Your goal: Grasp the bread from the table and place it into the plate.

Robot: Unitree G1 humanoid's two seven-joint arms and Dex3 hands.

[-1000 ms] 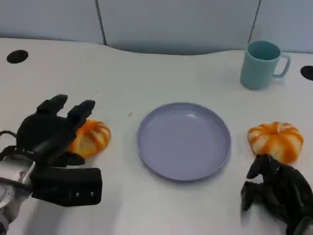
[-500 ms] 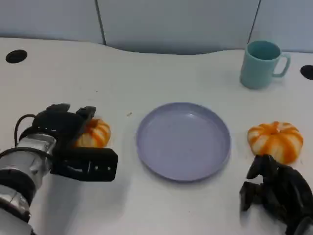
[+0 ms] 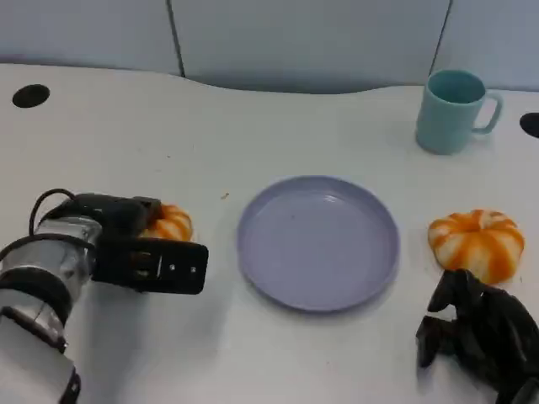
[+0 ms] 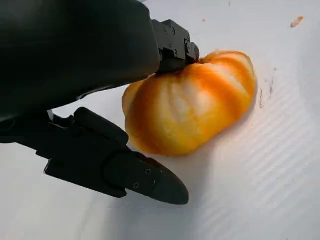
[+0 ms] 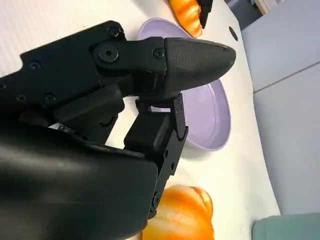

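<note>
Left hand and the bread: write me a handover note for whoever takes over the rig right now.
Left hand: lowered over the orange-and-white pumpkin-shaped bread roll left of the plate; fingers are wide open, not gripping it yet.
Right hand: curled, holding nothing, held above the table near the second orange-and-white bread roll.
Round lavender plate: centre of the table, nothing in it.
Done: approach to the bread.
Left: secure the grasp, lift, carry it to the plate, release.
</note>
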